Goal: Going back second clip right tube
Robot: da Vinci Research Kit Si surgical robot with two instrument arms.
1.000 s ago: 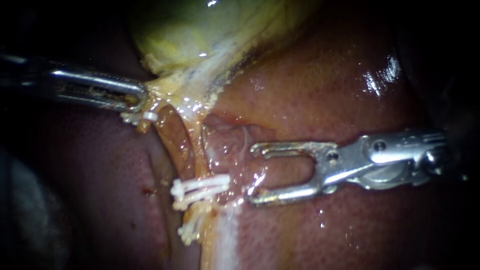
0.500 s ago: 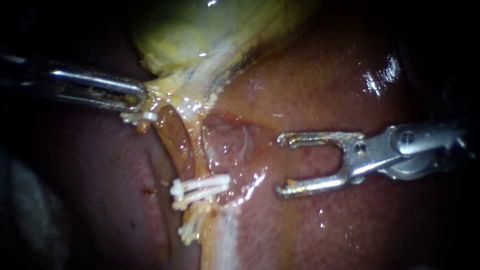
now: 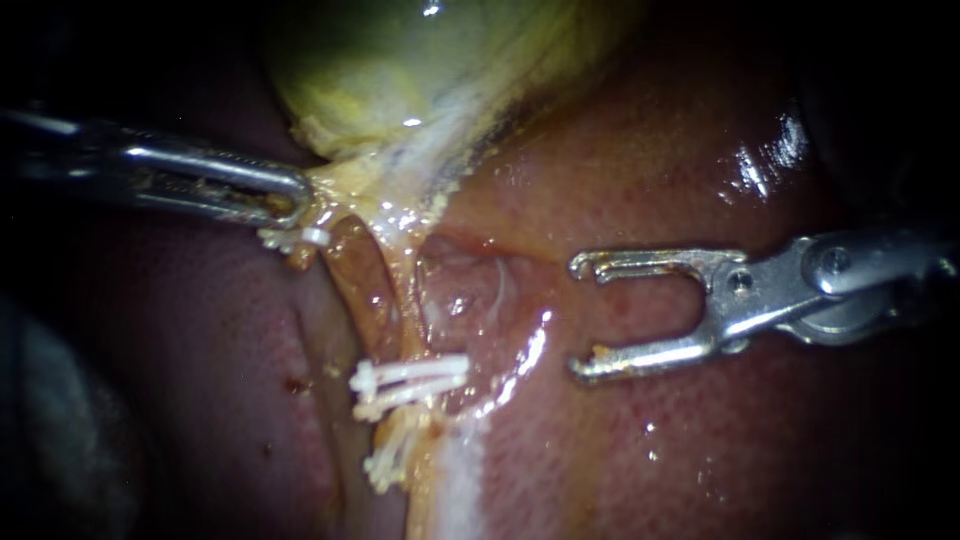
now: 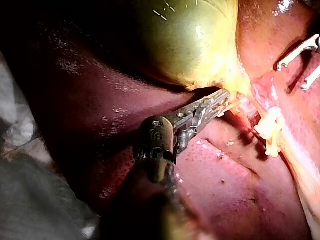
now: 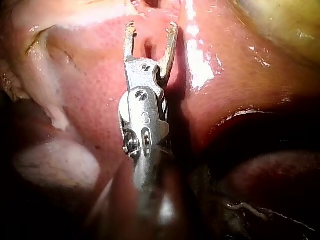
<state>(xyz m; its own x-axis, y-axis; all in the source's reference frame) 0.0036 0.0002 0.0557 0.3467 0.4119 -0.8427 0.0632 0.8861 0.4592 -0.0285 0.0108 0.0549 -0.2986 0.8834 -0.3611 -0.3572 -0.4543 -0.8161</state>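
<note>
With the left instrument [image 3: 298,200] gripping the gallbladder [image 3: 400,60], the right instrument [image 3: 582,318], jaws wide open and empty right of the clips [image 3: 410,375], seems mid-retreat, needing a straight pull rightward.

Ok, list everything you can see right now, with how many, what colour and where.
gallbladder: one, green-yellow, top of the endoscope view.
liver: one, red-brown, under and around everything.
tube: one clear, yellowish, from the gallbladder's neck down to the clips.
clips: white, exact count unclear; a bunch across the tube, more just below, a small one by the left instrument's jaws.
grey material: one patch beside the liver; cannot tell what it is.
left instrument: one, metal, jaws shut on yellow tissue at the gallbladder's neck.
right instrument: one, metal, jaws open and empty over the liver, apart from the clips.
</note>
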